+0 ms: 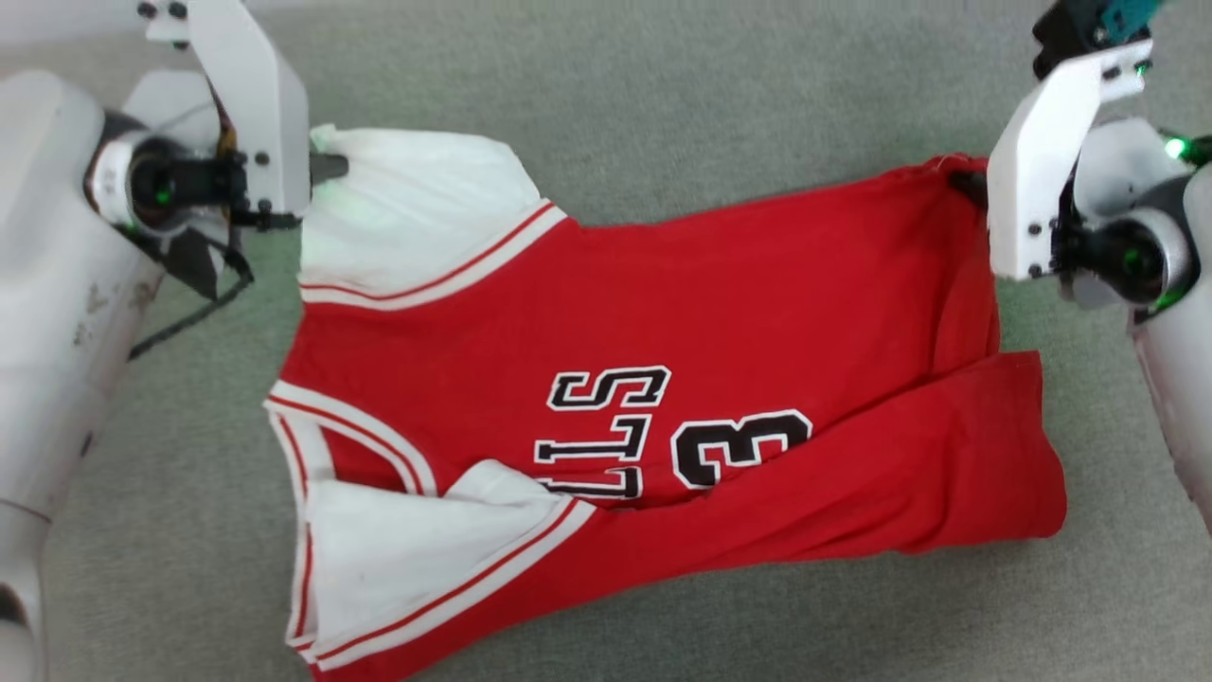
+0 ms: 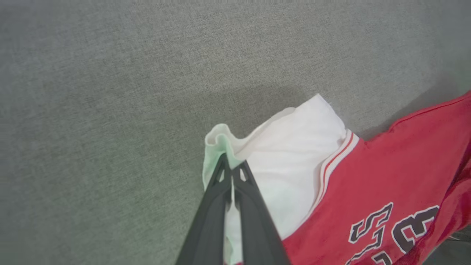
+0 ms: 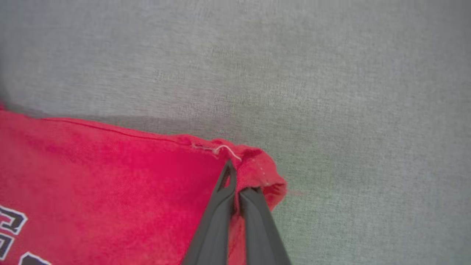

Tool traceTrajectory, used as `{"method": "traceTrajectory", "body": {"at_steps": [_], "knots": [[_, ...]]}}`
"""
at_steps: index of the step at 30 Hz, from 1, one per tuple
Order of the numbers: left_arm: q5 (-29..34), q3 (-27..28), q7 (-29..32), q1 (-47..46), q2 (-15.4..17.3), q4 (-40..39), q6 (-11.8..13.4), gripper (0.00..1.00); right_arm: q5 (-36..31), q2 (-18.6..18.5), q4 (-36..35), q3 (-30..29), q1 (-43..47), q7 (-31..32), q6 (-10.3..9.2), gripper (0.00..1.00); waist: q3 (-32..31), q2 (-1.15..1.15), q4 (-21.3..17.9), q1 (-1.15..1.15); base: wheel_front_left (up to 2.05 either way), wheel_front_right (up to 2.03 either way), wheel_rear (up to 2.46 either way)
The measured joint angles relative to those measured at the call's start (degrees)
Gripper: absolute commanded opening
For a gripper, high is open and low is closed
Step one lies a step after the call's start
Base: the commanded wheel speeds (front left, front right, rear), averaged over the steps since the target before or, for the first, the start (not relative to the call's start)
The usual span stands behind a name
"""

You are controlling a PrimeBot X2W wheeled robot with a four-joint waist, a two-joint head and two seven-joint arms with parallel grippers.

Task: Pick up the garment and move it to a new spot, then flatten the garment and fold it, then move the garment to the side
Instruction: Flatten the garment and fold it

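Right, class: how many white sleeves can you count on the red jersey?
2. The upper sleeve, at the head view's upper left, is pinched by the left gripper; the lower sleeve lies lower left, over the garment's front.

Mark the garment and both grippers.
garment (image 1: 720, 294), head view, red body above lettering.
left gripper (image 2: 232, 165), left wrist view, fingertips on white sleeve.
right gripper (image 3: 236, 178), right wrist view, fingertips on red hem corner.

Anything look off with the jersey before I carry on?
Yes. The near side of the garment is flipped up crookedly over the front, covering part of the lettering, so it is not flat. A loose white thread sticks out of the hem corner pinched by the right hand. The left hand pinches the far white sleeve.
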Motion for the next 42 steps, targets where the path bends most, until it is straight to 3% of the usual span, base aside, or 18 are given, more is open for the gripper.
{"method": "traceTrajectory", "body": {"at_steps": [6, 13, 17, 23, 27, 33, 42], "knots": [[-2.53, 1.22, -2.23, 5.09, 0.71, -2.79, -1.45, 0.00, 3.98, -4.04, -2.35, 3.57, 5.41, -5.45, 0.00, 0.00, -4.77, 0.00, 1.70, 0.00, 0.00, 0.00, 0.00], [-6.98, 3.10, -3.39, 14.54, 4.02, -11.79, -1.05, 0.00, 7.55, -8.23, -3.96, 5.13, 13.16, -8.35, 0.00, 0.00, -11.37, 0.00, 3.89, 0.00, 0.00, 0.00, 0.00], [-9.26, 3.56, -3.36, 21.73, 6.93, -20.34, 1.87, 0.00, 9.78, -9.65, -4.77, 5.14, 17.83, -7.59, 0.00, 0.00, -15.04, 0.00, 5.11, 0.00, 0.00, 0.00, 0.00], [-12.57, 3.76, -3.66, 33.83, 11.88, -34.21, 8.60, 0.00, 11.49, -10.72, -6.65, 4.81, 22.63, -5.38, 0.00, 0.00, -19.34, 0.00, 6.80, 0.00, 0.00, 0.00, 0.00], [-13.78, 3.08, -3.97, 39.95, 13.56, -39.42, 11.78, 0.00, 11.90, -10.67, -7.22, 4.42, 24.45, -2.52, 0.00, 0.00, -20.70, 0.00, 7.84, 0.00, 0.00, 0.00, 0.00], [-14.78, 2.12, -3.87, 42.39, 12.60, -38.60, 13.16, 0.00, 11.04, -9.31, -7.48, 4.02, 24.89, 1.98, 0.00, 0.00, -19.93, 0.00, 8.13, 0.00, 0.00, 0.00, 0.00], [-14.73, 0.35, -2.13, 41.00, 8.89, -31.48, 12.18, 0.00, 9.11, -5.64, -6.88, 2.67, 24.99, 5.02, 0.00, 0.00, -17.04, 0.00, 6.77, 0.00, 0.00, 0.00, 0.00]]}}
